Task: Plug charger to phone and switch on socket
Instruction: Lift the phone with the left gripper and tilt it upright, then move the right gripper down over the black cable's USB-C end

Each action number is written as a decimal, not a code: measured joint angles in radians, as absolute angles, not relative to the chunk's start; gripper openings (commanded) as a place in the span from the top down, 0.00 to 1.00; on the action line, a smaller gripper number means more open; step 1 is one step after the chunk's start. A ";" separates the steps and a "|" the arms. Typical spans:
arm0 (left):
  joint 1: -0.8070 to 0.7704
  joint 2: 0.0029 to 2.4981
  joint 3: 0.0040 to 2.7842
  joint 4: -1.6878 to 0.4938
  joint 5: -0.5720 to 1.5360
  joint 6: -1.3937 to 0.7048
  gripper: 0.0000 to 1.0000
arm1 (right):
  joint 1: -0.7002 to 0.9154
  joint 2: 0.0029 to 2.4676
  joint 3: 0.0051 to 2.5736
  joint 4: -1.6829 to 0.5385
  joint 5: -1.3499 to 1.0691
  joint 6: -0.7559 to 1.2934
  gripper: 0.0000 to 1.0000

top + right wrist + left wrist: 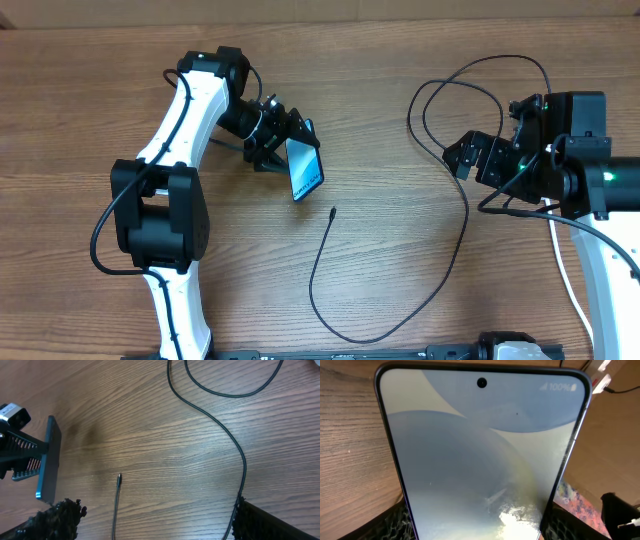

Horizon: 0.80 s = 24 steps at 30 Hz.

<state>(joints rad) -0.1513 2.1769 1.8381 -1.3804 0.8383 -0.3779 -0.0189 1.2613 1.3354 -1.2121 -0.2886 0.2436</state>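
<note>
Here, the phone [306, 168] is gripped along its two long edges by the left jaws, which are closed on it. Their mesh-textured fingers [395, 522] flank the lower part of the screen in the left wrist view. The phone is held left of centre over the wooden surface [385, 250], tilted, with its light blue screen turned upward; whether its lower end touches the surface cannot be told. A camera hole and a "100%" mark lie near its top short edge. From the right wrist view the phone [48, 462] appears edge-on as a dark slab.

The connector tip [332, 211] of the charger [311, 275] lies on the surface just beside the phone's lower corner, apart from it and not inserted. From the tip the thin black line runs toward the bottom of the overhead view, curves right, climbs past the right jaws and loops at the far side.

The right jaws stand wide open, their fingers [60, 519] spread to either side of the right wrist view. There the charger [244, 467] passes close by one finger
</note>
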 measured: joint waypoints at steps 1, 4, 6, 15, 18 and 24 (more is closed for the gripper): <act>-0.151 2.177 1.838 -1.372 0.838 -0.389 0.54 | -0.019 1.261 1.335 -1.212 -0.289 0.248 0.00; -0.151 2.177 1.838 -1.346 0.839 -0.424 0.54 | -0.019 1.261 1.335 -1.211 -0.290 0.255 0.00; -0.151 2.177 1.838 -1.333 0.839 -0.450 0.54 | -0.019 1.261 1.335 -1.212 -0.290 0.259 0.00; -0.151 2.177 1.838 -1.281 0.837 -0.582 0.54 | -0.019 1.263 1.335 -1.197 -0.292 0.313 0.00; -0.151 2.177 1.838 -1.282 0.830 -0.636 0.54 | -0.019 1.282 1.335 -1.197 -0.292 0.340 0.00; -0.151 2.177 1.838 -1.279 0.810 -0.734 0.55 | -0.019 1.346 1.335 -1.191 -0.292 0.364 0.00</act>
